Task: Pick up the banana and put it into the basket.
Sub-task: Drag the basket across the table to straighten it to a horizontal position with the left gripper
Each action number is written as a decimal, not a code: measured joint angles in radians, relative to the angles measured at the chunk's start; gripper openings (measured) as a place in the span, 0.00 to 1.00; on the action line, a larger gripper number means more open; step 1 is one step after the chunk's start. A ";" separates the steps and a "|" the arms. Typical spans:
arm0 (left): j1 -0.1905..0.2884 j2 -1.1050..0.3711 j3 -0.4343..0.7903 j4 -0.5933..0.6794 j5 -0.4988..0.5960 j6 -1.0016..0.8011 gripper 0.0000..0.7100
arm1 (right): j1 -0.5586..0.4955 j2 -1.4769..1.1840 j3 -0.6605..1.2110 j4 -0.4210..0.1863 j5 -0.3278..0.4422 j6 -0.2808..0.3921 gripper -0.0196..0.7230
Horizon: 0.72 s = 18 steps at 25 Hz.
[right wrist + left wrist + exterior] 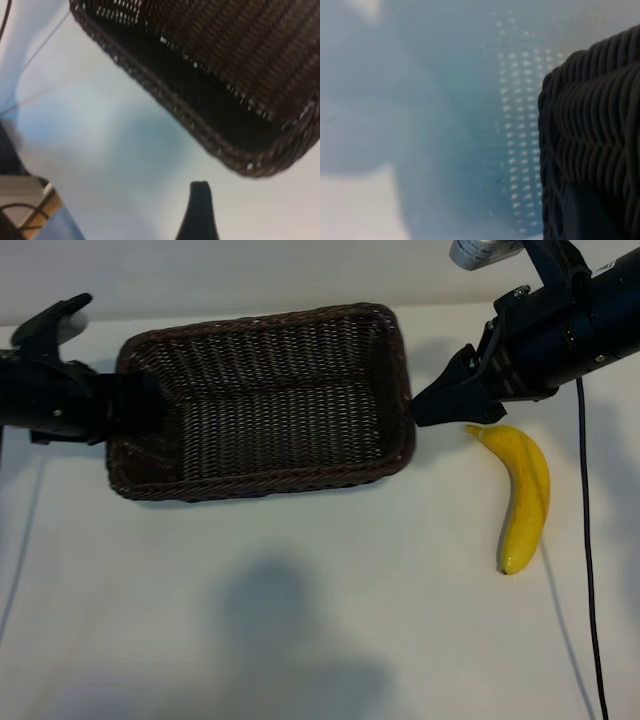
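Exterior view shows us the banana (525, 498) lying on the white table (300, 620) to the right of the basket (262, 400), near it but not touching, its stem end pointing up toward the right gripper (432, 408). That gripper hangs well above the stem, its tip close by the basket's right wall, jaws spread wide and holding nothing. Our left gripper (130, 405) sits at the basket's left wall; its fingers are hidden there, so we read them as only narrowly parted, and we cannot tell whether they pinch the wicker or merely rest beside it. The basket is empty.

We judge the task to be at its reach stage: the banana is not yet grasped. The next move calls for the left gripper to shift the basket to the right, and only then for the right gripper to swing over the banana's middle, line its jaws across the curve, come down and close, then carry it over the rim.
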 joint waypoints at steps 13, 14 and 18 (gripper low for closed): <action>-0.075 0.068 -0.060 0.025 0.005 -0.018 0.23 | 0.000 0.000 0.000 0.000 -0.137 0.000 0.83; -0.075 0.068 -0.060 0.025 0.006 -0.018 0.23 | 0.000 0.000 0.000 0.000 -0.145 0.000 0.83; -0.075 0.068 -0.060 0.041 0.005 -0.025 0.23 | 0.000 0.001 0.000 0.013 -0.209 0.035 0.83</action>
